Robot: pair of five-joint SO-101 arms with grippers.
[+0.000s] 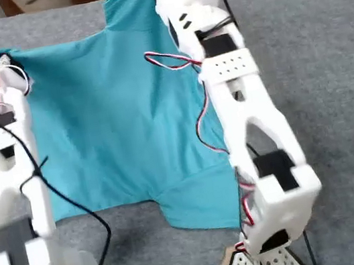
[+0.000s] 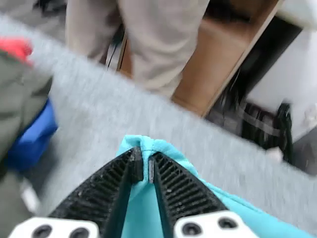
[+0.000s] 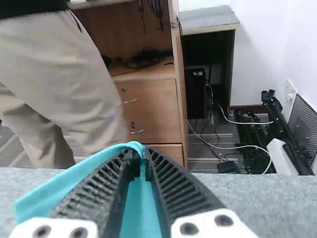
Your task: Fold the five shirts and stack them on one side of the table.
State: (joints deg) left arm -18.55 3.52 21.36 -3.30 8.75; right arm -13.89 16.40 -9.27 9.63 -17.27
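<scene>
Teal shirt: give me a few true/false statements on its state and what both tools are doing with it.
1. The left tool is shut on an edge of the teal shirt. True.
2. The right tool hangs open above the shirt. False: it is shut on the shirt's edge as well.
3. The shirt is folded into a compact rectangle. False: it is held up, spread open between the tools, with a sleeve sticking out at its near edge.
4. The shirt is held up over a gray table. True.
</scene>
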